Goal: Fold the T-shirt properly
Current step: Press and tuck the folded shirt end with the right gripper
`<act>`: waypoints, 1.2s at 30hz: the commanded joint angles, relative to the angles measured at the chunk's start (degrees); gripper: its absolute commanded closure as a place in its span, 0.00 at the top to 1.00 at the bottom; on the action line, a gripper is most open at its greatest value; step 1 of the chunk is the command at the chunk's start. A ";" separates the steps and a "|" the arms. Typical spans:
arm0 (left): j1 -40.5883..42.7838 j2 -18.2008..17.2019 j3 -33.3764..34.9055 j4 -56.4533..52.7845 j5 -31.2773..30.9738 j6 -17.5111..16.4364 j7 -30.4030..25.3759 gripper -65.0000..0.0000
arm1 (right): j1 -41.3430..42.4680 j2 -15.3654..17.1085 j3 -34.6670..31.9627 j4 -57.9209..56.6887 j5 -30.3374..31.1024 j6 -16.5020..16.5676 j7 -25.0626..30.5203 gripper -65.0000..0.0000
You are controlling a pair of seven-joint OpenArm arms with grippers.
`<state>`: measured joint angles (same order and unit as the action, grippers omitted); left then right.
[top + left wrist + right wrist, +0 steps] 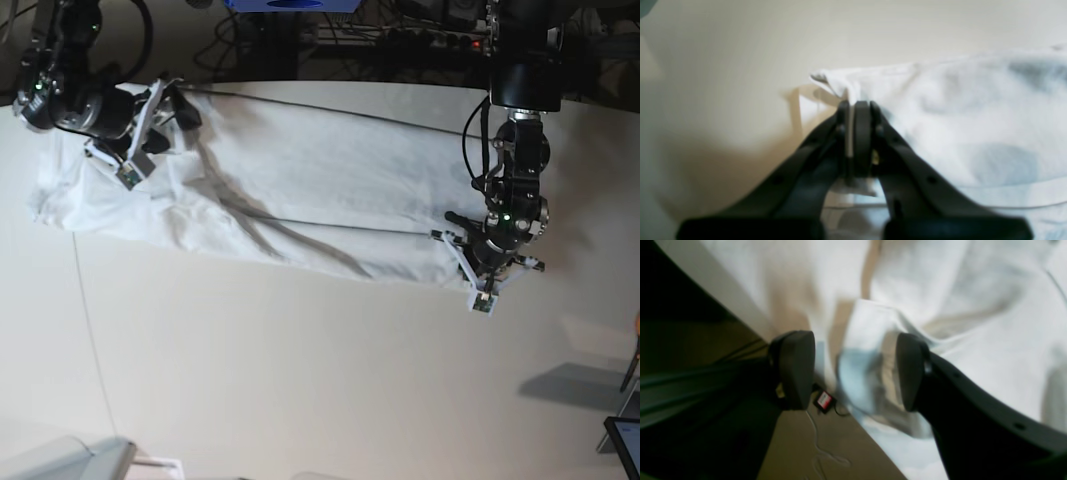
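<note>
In the base view, going left to right, the right gripper (172,105) sits at about ten o'clock on the table (300,380), its arm reaching in from the upper left corner and bent down toward the cloth. From its wrist camera the right gripper (853,370) has its jaws spread wide, one dark pad on each side, with a blurred fold of white cloth lying between them but clamped by neither; it grips nothing.

The T-shirt (300,190) lies as a long, wrinkled white band across the upper half of the table, running from nine o'clock to about three o'clock, with creases slanting along its length.

At three o'clock the left arm comes straight down from the top edge, its wrist turned so the left gripper (462,255) points at the garment's end. In its wrist view the left gripper (857,110) has its jaws pressed together on a pinched corner of the T-shirt (957,110), which peaks up just above the fingertips.
</note>
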<state>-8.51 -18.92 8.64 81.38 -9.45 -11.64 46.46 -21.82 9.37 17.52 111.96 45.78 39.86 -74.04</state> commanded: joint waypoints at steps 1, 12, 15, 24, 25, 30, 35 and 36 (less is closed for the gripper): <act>-0.76 -0.82 -0.25 1.03 -0.17 0.08 -0.96 0.00 | 0.15 0.70 2.57 1.14 3.50 0.14 0.85 0.57; -0.59 -1.79 -0.34 1.12 -0.17 0.08 -0.96 0.00 | 5.96 2.37 14.97 -0.27 20.73 -0.52 0.33 0.57; -0.50 -1.43 -0.34 2.18 -0.17 0.08 -0.96 0.00 | 10.00 2.37 10.66 -3.96 17.74 -3.59 0.85 0.57; -0.50 -1.43 -0.34 3.49 -0.17 0.08 -0.96 0.00 | 17.12 0.88 5.91 -12.58 11.67 -4.30 0.85 0.03; -0.50 -1.43 -0.34 3.32 -0.17 0.08 -0.96 0.00 | 17.12 0.79 5.91 -12.58 10.79 -4.30 0.85 0.04; -0.50 -1.43 -0.25 3.23 -0.17 0.08 -0.96 0.00 | 16.07 0.79 5.73 -12.67 9.74 -4.12 0.59 0.00; -0.50 -1.43 -0.25 3.23 -0.17 0.08 -0.96 0.00 | 13.87 0.79 2.57 -12.67 9.74 -4.12 0.77 0.00; -0.50 -1.43 -0.25 3.23 -0.17 0.08 -0.96 0.00 | 13.16 0.79 1.78 -12.67 9.74 -4.12 0.77 0.00</act>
<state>-7.90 -19.64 8.67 83.74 -9.47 -11.86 46.50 -8.86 9.65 19.16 98.45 54.00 35.51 -74.02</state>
